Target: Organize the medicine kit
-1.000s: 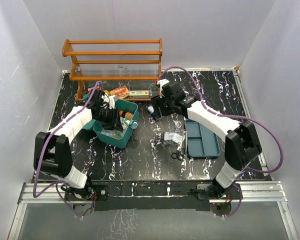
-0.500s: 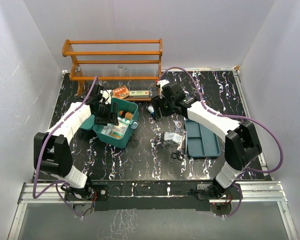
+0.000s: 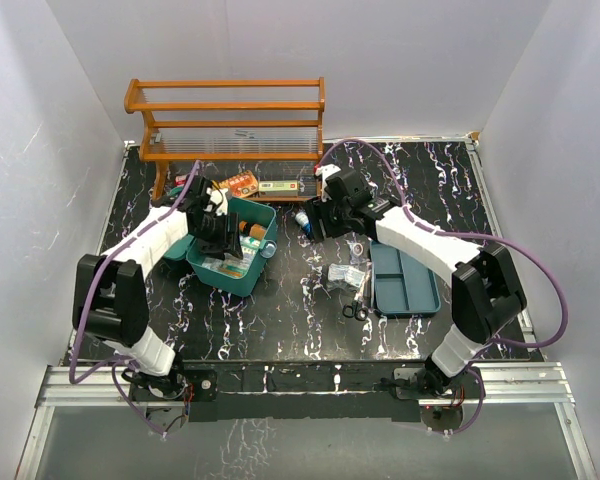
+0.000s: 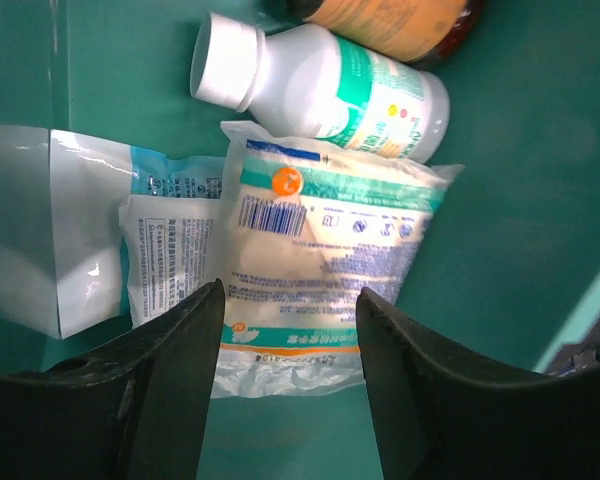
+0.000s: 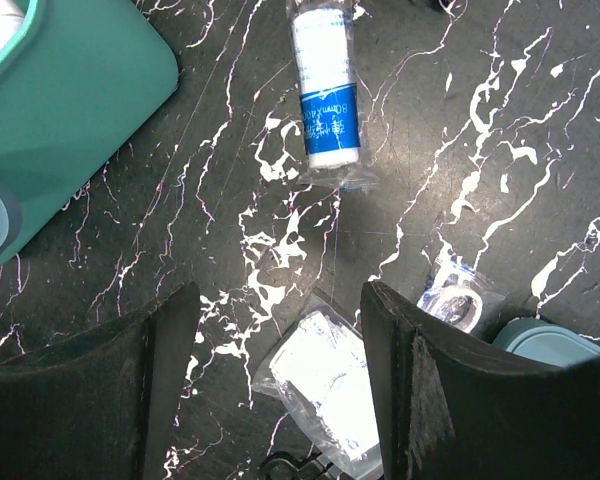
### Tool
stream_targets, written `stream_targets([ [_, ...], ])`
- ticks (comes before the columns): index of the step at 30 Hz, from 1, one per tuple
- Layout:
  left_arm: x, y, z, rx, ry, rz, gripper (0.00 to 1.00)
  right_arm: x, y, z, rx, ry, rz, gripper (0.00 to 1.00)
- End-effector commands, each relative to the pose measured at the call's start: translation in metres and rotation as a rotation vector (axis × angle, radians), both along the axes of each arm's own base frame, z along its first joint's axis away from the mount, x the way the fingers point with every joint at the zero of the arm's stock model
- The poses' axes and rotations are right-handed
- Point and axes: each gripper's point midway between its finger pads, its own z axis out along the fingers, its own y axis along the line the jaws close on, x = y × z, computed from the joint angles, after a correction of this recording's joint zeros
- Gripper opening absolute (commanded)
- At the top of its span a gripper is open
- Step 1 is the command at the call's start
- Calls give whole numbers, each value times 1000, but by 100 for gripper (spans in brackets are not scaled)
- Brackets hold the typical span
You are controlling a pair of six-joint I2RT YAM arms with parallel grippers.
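The medicine kit (image 3: 242,274) is a teal box standing open at the left of the table, and its darker insert tray (image 3: 405,280) lies on its own at the right. My left gripper (image 3: 223,240) hangs inside the box. In the left wrist view the left gripper (image 4: 290,330) is open, with nothing between its fingers (image 4: 170,380). It hovers over a sachet with an orange dot (image 4: 320,240), a white bottle (image 4: 320,85), an amber bottle (image 4: 390,15) and flat packets (image 4: 100,230). My right gripper (image 5: 280,330) is open above the black table, near the blue-labelled roll.
A blue-labelled roll in plastic (image 5: 325,90), a bagged tape ring (image 5: 460,300) and scissors (image 3: 355,310) lie between the box and the tray. An orange wooden rack (image 3: 225,120) stands at the back, with small boxes (image 3: 260,185) under it. White walls close in three sides.
My left gripper swung out to the box's back-left edge, then came back down inside the box. The right arm has not moved.
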Motion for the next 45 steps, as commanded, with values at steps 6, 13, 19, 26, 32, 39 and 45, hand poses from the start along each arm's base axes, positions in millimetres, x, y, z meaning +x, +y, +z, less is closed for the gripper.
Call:
stream_targets([
  [6, -32, 3, -37, 232, 88, -68, 52, -1, 0, 26, 59, -78, -4, 63],
  [13, -49, 9, -36, 308, 91, -119, 51, -6, -6, 26, 54, -82, -14, 62],
  [19, -27, -5, 0, 243, -9, -125, 60, -9, -10, 30, 58, -88, -34, 62],
  [26, -4, -10, 37, 225, -117, -89, 66, -10, -18, 42, 69, -116, -78, 62],
  [32, -2, -7, 49, 214, -158, -45, 60, -11, -32, 43, 63, -128, -172, 61],
  [39, 13, -16, 103, 104, -346, 46, 59, -29, -50, 15, 16, -15, -281, 61],
  [45, 11, -26, 160, -31, -515, 59, 63, -53, -55, -21, -21, 131, -305, 60],
])
